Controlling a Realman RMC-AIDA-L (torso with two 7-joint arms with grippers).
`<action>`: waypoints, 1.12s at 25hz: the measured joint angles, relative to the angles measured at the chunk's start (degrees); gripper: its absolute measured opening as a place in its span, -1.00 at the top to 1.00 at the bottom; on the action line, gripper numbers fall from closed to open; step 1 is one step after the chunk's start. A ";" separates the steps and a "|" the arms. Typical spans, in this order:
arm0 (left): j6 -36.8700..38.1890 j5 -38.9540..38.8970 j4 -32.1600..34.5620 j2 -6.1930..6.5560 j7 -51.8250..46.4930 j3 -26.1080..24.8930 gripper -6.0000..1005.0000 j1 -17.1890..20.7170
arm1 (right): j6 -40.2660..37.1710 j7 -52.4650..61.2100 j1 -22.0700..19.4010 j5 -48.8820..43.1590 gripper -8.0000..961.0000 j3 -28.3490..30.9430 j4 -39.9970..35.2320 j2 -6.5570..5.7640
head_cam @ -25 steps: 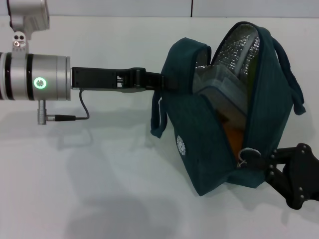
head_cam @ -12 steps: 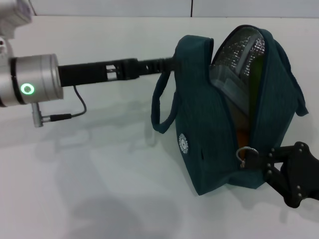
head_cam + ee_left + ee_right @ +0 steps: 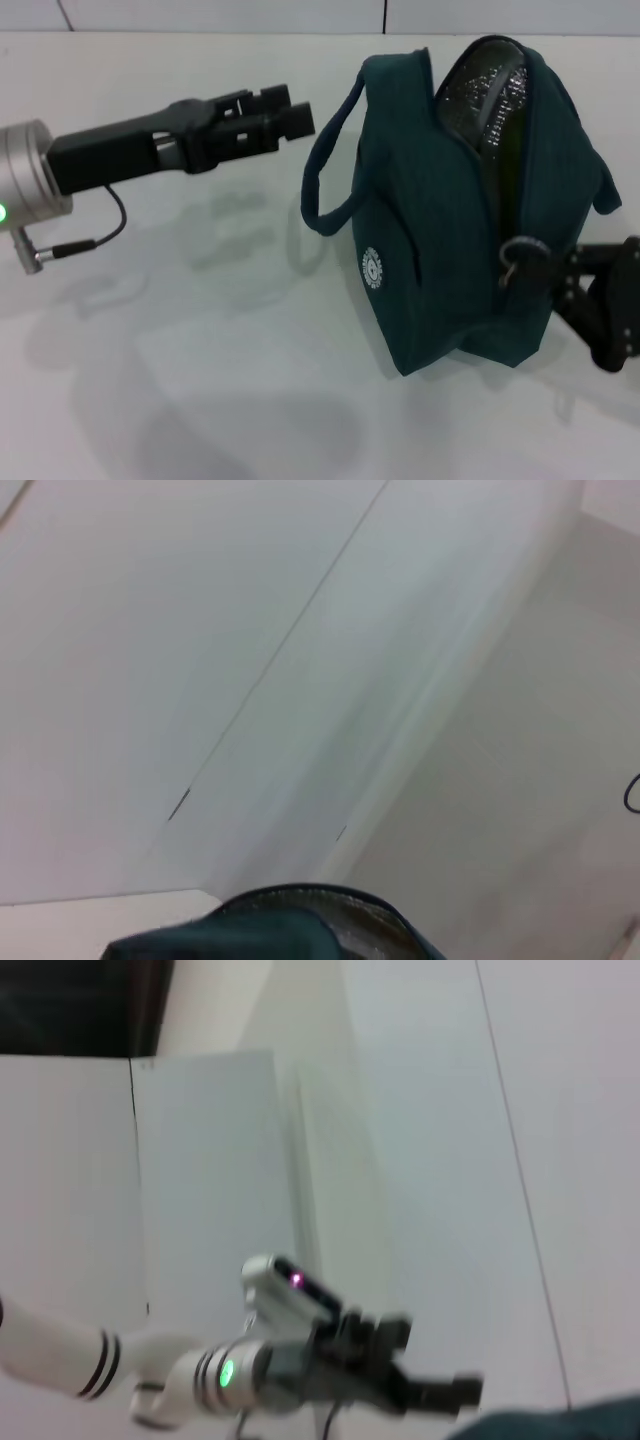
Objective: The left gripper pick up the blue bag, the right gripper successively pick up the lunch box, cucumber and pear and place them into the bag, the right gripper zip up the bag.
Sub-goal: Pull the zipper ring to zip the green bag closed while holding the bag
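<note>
One blue bag (image 3: 450, 220) stands upright on the white table (image 3: 200, 380), and I see that my left gripper (image 3: 290, 113) has let go of its fabric and backed off to the left since a moment ago, fingers wide open around nothing, just beside the near loop handle (image 3: 325, 190). My right gripper (image 3: 560, 275) sits low against the bag's right side at the zipper's ring pull (image 3: 515, 255); I cannot tell whether its fingers grip it. I judge packing done and the zipping under way, the mouth still gaping on silver lining (image 3: 490, 90). Counts: one bag, two grippers; a strip of cucumber visible, lunch box and pear not visible
</note>
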 joint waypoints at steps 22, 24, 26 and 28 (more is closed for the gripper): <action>3.72 2.15 -17.17 -0.26 26.56 0.21 -0.61 4.29 | 8.26 -1.26 13.25 10.75 0.96 -2.18 -0.48 0.59; 2.61 1.44 -18.44 -0.30 28.65 0.00 -0.60 4.29 | 9.63 -1.24 14.55 10.82 0.96 -3.02 -0.49 0.64; 0.70 0.22 -19.92 -0.37 29.68 -0.08 -0.59 3.93 | 11.18 -1.24 15.73 10.88 0.96 -3.37 -0.50 0.70; -0.96 -0.96 -21.08 -0.41 30.15 -0.07 -0.58 3.38 | 12.15 -1.28 16.60 10.91 0.96 -3.43 -0.49 0.71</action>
